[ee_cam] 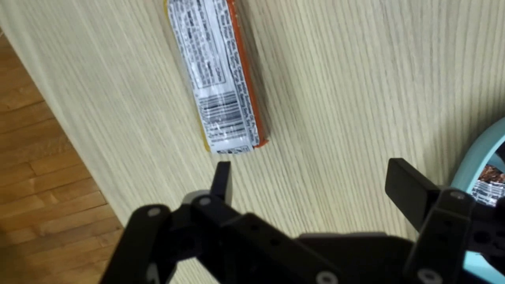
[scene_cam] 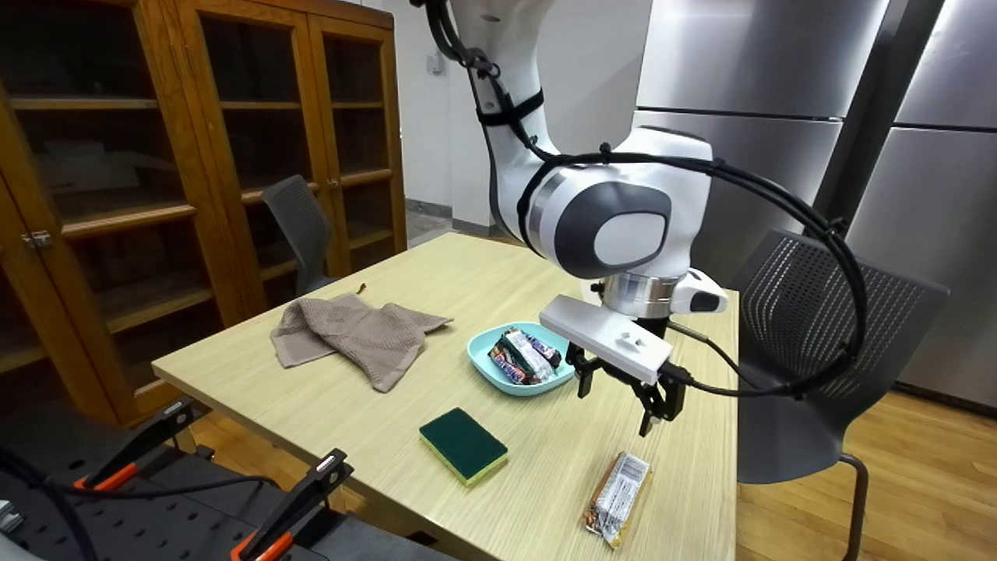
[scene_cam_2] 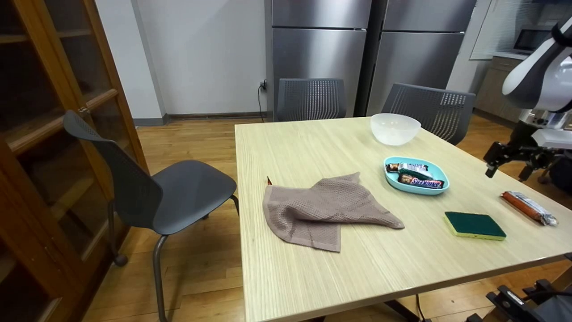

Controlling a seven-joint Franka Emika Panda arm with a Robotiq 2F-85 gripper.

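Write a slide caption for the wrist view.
Open gripper above the tabletop near a wrapped bar, with part of a blue dish at the frame's right edge.

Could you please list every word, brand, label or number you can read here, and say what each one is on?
"SNICKERS": on the dark wrapper in the blue dish.
Wrapped bar on the table: fine print and a barcode, too small and blurred to quote reliably.
Other wrapper showing in the dish: lettering too small to read.
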